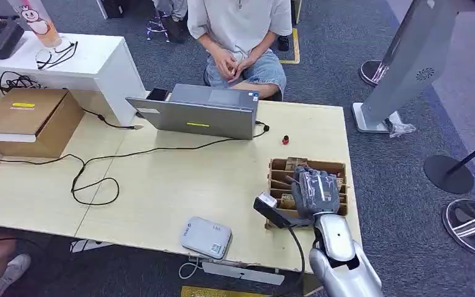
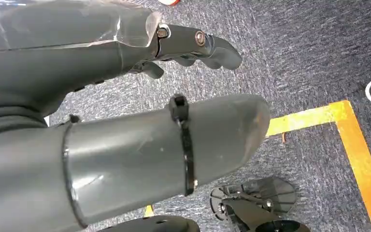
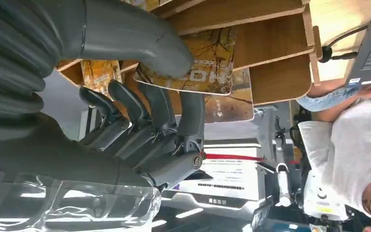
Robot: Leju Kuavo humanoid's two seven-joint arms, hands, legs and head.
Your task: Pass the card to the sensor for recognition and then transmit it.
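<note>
A wooden slotted card rack [image 1: 278, 167] stands at the table's right front, and my right hand [image 1: 315, 189] is down over it. In the right wrist view my right hand [image 3: 140, 111] pinches a brown and yellow printed card [image 3: 212, 60] between thumb and fingers, the card still sitting among the rack's wooden dividers [image 3: 270, 43]. Another card [image 3: 234, 108] lies behind it. The grey-white card sensor [image 1: 205, 237] lies flat near the table's front edge, left of the rack. My left hand [image 2: 125, 121] hangs over carpet, fingers apart, holding nothing.
A grey laptop [image 1: 201, 111] stands at the table's far side, with a person [image 1: 238, 31] seated behind it. Black cables [image 1: 93, 179] loop across the left half beside a cardboard box [image 1: 28, 120]. A small red object [image 1: 286, 140] lies behind the rack.
</note>
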